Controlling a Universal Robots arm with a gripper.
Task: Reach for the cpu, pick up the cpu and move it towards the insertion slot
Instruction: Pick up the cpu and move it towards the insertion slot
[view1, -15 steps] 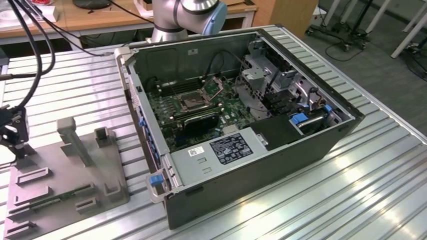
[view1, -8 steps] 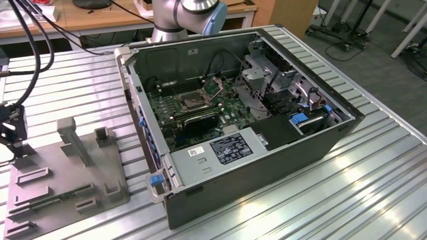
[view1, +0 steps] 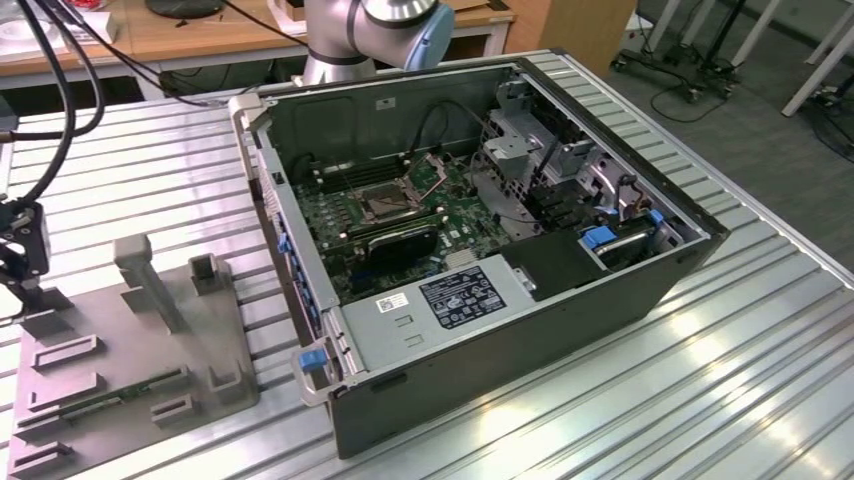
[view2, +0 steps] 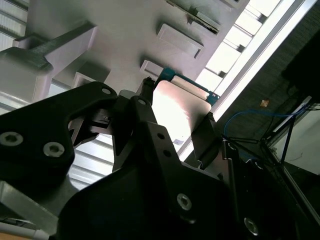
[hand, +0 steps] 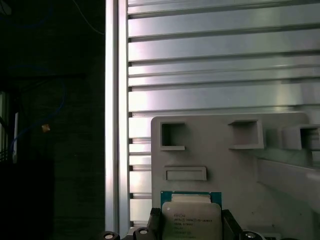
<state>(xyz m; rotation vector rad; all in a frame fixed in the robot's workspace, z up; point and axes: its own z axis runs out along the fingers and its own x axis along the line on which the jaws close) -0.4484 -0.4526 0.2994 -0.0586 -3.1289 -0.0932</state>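
The cpu (hand: 191, 216) is a pale silvery square with a thin green rim, and it also shows in the second wrist view (view2: 181, 107). My gripper (hand: 191, 227) is shut on the cpu, one black finger (view2: 146, 95) against each of two opposite edges. In the exterior view the gripper (view1: 24, 285) hangs at the far left, over the back left corner of the grey fixture plate (view1: 134, 350). The cpu is lifted off the plate. The insertion slot (view1: 387, 205), a dark square socket in a silvery bracket, sits on the motherboard inside the open computer case (view1: 534, 300).
The fixture plate carries upright posts (view1: 147, 280) and a green memory stick (view1: 114, 395). The case walls, drive cages (view1: 561, 170) and power supply (view1: 454, 295) ring the motherboard. The ribbed metal table (view1: 694, 400) drops off just beyond the plate. The arm's base (view1: 347, 40) stands behind the case.
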